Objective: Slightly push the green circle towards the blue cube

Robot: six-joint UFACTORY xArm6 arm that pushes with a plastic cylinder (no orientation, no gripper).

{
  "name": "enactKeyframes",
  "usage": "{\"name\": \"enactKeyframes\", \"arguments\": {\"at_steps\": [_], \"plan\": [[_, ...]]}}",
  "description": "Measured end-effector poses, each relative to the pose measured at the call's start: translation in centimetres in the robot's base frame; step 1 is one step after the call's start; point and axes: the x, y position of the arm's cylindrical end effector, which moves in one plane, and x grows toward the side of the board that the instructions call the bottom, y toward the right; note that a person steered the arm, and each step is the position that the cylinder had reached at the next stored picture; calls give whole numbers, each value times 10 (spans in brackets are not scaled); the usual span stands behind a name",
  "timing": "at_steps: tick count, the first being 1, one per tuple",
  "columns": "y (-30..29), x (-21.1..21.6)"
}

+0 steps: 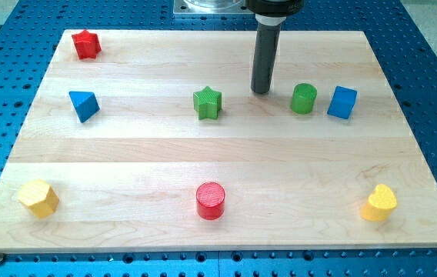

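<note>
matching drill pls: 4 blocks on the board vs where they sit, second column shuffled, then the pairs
Column 1:
1. red star
2. blue cube
3. red cylinder
4. green star

Column 2:
A. bottom edge, middle of the view
B. just left of my tip
C. top left corner
D. right of the green circle

Pairs: 1-C, 2-D, 3-A, 4-B

A pale wooden board [218, 161] is lying flat on a blue perforated metal table [3, 115], which is showing on all sides under even, soft light, with a grey metal base plate [203, 8] sitting at the view's top.
</note>
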Motion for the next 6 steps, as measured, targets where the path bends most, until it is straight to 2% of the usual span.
{"name": "enactKeyframes", "arguments": {"at_steps": [1, 3, 4, 5, 6], "plan": [[5, 30], [44, 35], [34, 38], [-2, 102], [13, 143]]}}
